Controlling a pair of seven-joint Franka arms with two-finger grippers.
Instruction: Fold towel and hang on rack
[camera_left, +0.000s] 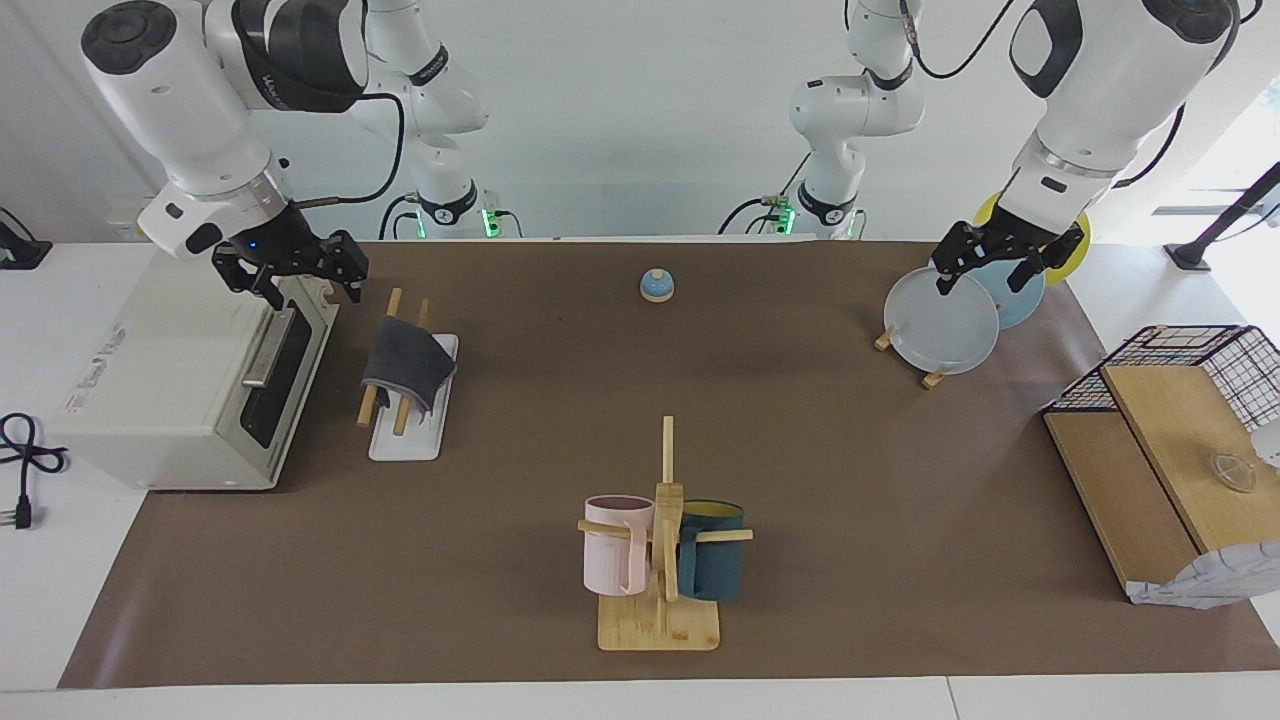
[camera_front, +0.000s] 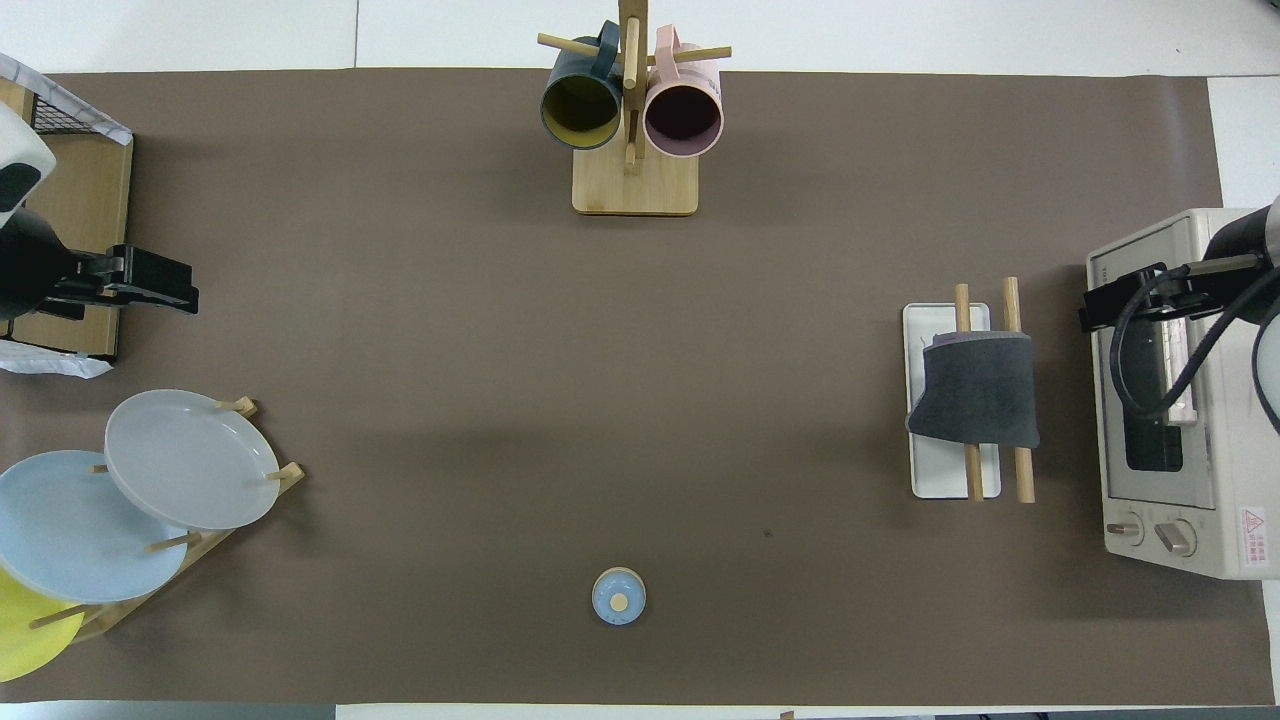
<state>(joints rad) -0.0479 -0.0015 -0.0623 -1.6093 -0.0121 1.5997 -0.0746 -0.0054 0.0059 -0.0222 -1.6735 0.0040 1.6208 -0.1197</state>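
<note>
The towel is folded, dark grey face out, and draped over both wooden rods of the rack. A thin purple strip shows at its edge farthest from the robots. The rack stands beside the toaster oven, toward the right arm's end of the table. My right gripper hangs open and empty over the oven's top edge, apart from the towel. Open and empty too, my left gripper is up beside the plates at the left arm's end.
A white toaster oven sits next to the rack. A mug tree with two mugs stands at the table's edge farthest from the robots. There are also plates on a wooden stand, a small blue bell and a wire basket with wooden boards.
</note>
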